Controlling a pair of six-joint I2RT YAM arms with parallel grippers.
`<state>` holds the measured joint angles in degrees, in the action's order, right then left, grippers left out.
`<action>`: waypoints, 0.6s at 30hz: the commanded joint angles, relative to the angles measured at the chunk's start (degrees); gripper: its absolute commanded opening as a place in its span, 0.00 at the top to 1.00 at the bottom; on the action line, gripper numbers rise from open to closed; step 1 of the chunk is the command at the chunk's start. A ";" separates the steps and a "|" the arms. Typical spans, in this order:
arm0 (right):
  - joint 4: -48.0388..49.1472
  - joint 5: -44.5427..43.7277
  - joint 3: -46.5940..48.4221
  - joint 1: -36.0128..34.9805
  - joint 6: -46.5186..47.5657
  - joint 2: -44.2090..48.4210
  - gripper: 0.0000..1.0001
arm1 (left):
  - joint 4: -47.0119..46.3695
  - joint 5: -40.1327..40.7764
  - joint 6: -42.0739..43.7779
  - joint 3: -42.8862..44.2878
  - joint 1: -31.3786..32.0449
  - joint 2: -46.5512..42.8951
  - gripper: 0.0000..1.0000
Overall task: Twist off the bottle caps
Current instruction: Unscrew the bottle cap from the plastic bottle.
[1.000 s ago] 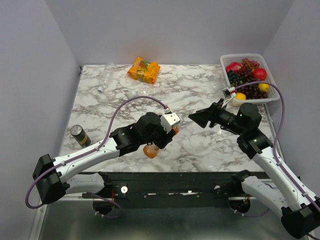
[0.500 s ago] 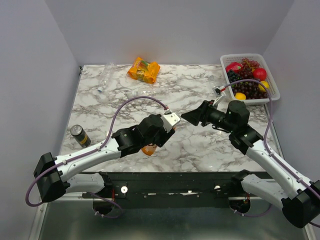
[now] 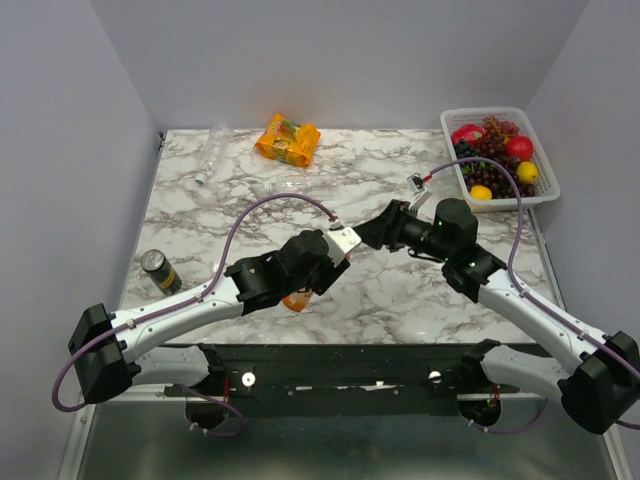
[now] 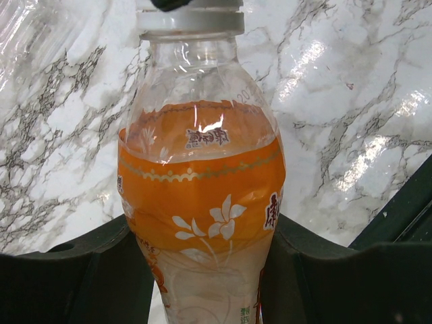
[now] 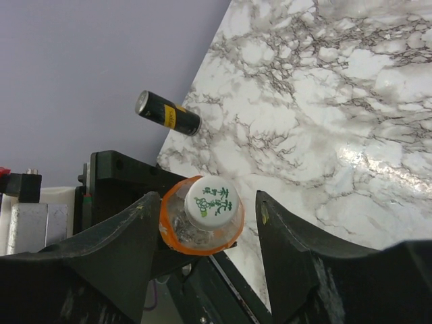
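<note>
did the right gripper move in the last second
Yes. The right gripper has moved left, away from the fruit basket, toward the orange bottle.

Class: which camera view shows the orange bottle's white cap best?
The right wrist view: it faces the white cap end-on, green print visible, between the open fingers of the right claw. The left wrist view catches only its rim at the top edge, above the orange bottle. The top external view does not show it.

White arms (image 3: 170,320) with black joints, each trailing a purple cable (image 3: 265,200).
</note>
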<state>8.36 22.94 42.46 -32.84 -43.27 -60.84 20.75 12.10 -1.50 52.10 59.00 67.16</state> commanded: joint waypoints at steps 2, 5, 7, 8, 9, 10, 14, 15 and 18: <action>4.91 0.00 -0.53 -0.65 -2.00 -1.82 0.39 | 0.25 1.70 0.62 1.78 0.50 0.43 0.63; 5.17 0.79 -0.53 -0.82 -2.17 -2.62 0.45 | 0.34 2.05 0.62 1.78 0.59 0.26 0.63; 5.52 1.23 -0.71 -0.82 -2.17 -2.53 0.48 | 0.34 1.97 0.71 1.78 0.59 0.26 0.63; 5.70 1.32 -0.80 -0.91 -2.17 -2.53 0.51 | 0.34 1.96 0.71 1.78 0.59 0.26 0.63; 5.88 1.58 -0.88 -0.91 -2.17 -2.36 0.53 | 0.34 1.96 0.71 1.78 0.59 0.34 0.63; 5.79 1.76 -0.97 -0.91 -2.09 -2.27 0.53 | 0.43 2.05 0.62 1.87 0.59 0.34 0.63; 6.66 2.81 -1.41 -0.91 -2.00 -2.35 0.66 | 0.34 1.70 0.71 1.78 0.59 0.17 0.63; 7.19 3.25 -1.67 -0.91 -2.26 -2.35 0.71 | 0.25 1.09 0.71 1.78 0.59 0.17 0.63; 9.91 4.74 -2.73 -0.91 -2.52 -2.53 0.85 | -0.18 -1.97 0.97 1.61 0.50 -0.45 0.63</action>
<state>12.93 23.42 41.19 -33.15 -45.19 -63.29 21.15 12.62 -1.43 52.10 59.11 67.35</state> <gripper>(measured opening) 0.269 0.596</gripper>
